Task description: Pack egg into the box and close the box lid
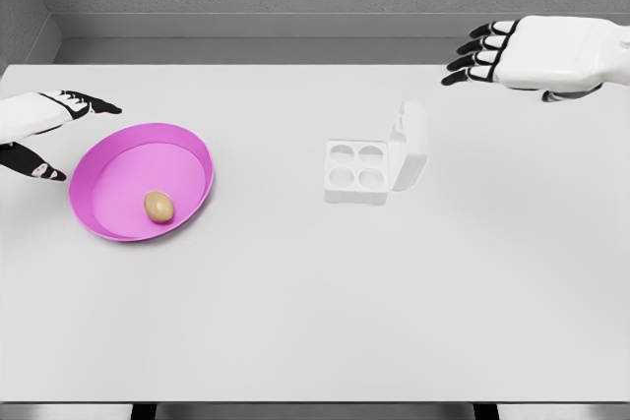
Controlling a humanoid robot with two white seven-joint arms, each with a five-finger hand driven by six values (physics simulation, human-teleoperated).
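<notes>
Beside pink bowl [141, 182]: left hand [44, 130] spread; right hand [536, 54] raised, flat.

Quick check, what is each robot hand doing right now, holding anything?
Left robot hand: open, fingers spread, holding nothing, beside the pink bowl.
Right robot hand: open, fingers extended, holding nothing, above the table's far right.

A big, flat white bench [315, 322] is filling most of the view. A round pink plastic bowl [106, 213] is sitting on its left side. A small white egg box [374, 166] with four round cups is sitting near the middle, well apart from the bowl. Its lid is standing open on the right side.
</notes>
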